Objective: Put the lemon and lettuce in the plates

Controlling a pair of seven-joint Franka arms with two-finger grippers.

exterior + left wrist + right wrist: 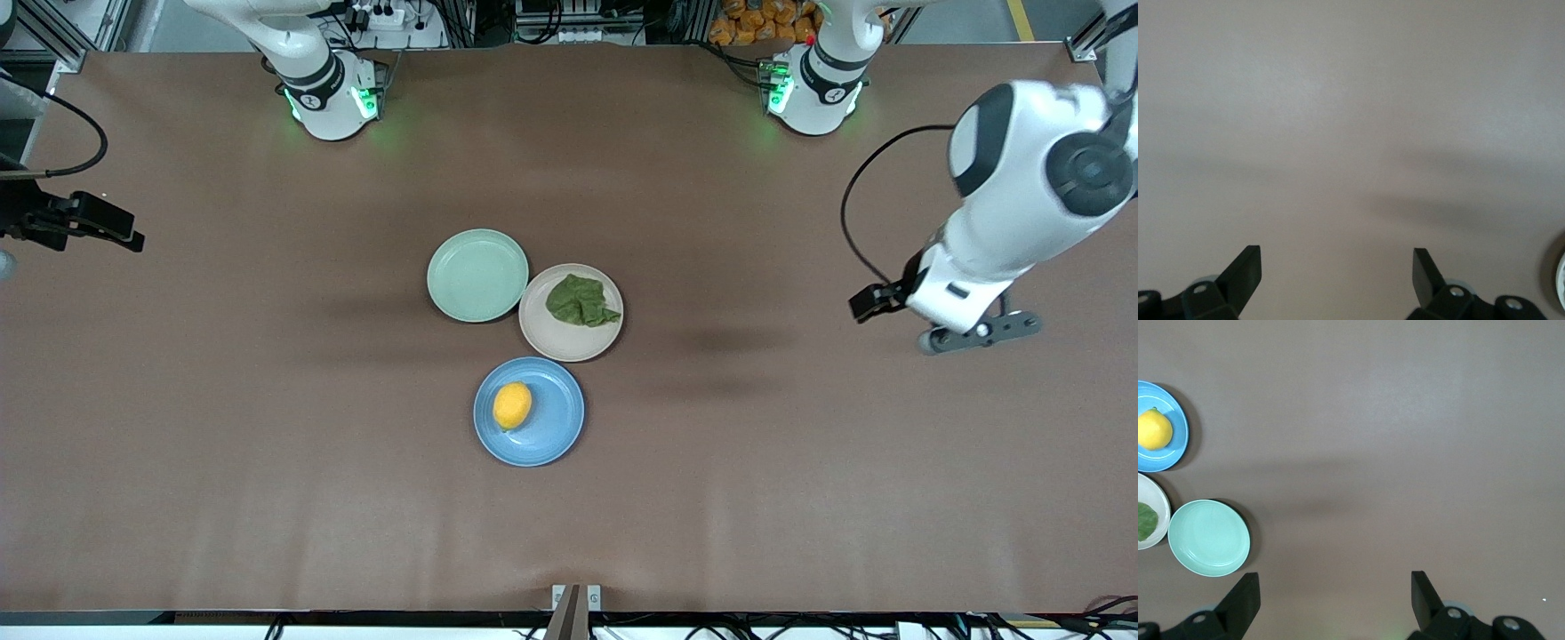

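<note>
1. Both task items look placed already, so I'd call this the wrap-up step: nothing left to pick, and the next move probably just calls for the arms to park clear of the plates.
2. Table (267, 462): brown, with three plates clustered in the middle, edges touching or nearly so.
3. Left gripper (1337, 267) hangs over bare table toward the left arm's end, well apart from the plates. Its fingers are spread wide with nothing between them. That arm looks like it's moving.
4. Right gripper (1335, 590) is up over the right arm's end of the table, also spread wide and empty; its wrist view looks down on all three plates from off to the side.
5. Blue plate (556, 431): nearest the front camera of the three, and the lemon (512, 405) sits in it, a bit off centre toward the right arm's end.
6. Beige plate (560, 342): just farther from the camera than the blue one, holding the lettuce (581, 301), which lies crumpled on the part farthest from the camera.
7. Mint plate (477, 275): beside the beige one, toward the right arm's end, nothing in it. Seems fine, since it isn't needed.
</note>
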